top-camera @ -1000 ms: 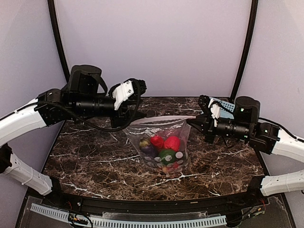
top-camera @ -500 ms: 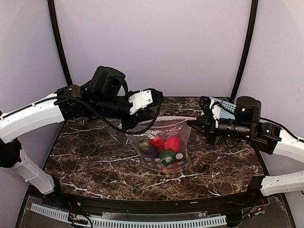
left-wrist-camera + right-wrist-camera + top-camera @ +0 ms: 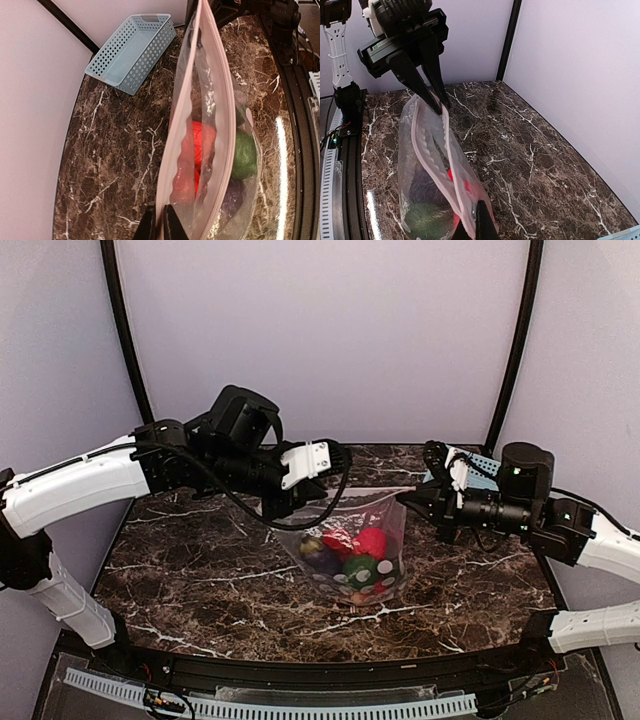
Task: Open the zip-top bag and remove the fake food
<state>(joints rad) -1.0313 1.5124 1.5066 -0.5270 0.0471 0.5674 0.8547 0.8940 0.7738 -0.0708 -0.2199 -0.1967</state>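
The clear zip-top bag [image 3: 378, 512] hangs between my two grippers over the marble table, its bottom resting on the table. The fake food [image 3: 368, 543] sits inside it: red, green and dark purple pieces. My left gripper [image 3: 283, 510] is closing on one side of the white zip strip [image 3: 170, 165], near its left end. My right gripper [image 3: 408, 496] is shut on the right end [image 3: 470, 200]. In both wrist views the two sides of the strip stand apart, so the mouth gapes. Red food [image 3: 198, 145] and green food [image 3: 245, 156] show through the opening.
A light blue perforated basket [image 3: 132, 52] stands at the back right of the table, partly hidden behind my right arm in the top view [image 3: 482, 464]. Black frame posts stand at both back corners. The table's front edge has a black rail.
My left arm has moved down and a little to the right, closing its gripper on the bag. The strip is still slack and the mouth still open. The right arm has barely moved.
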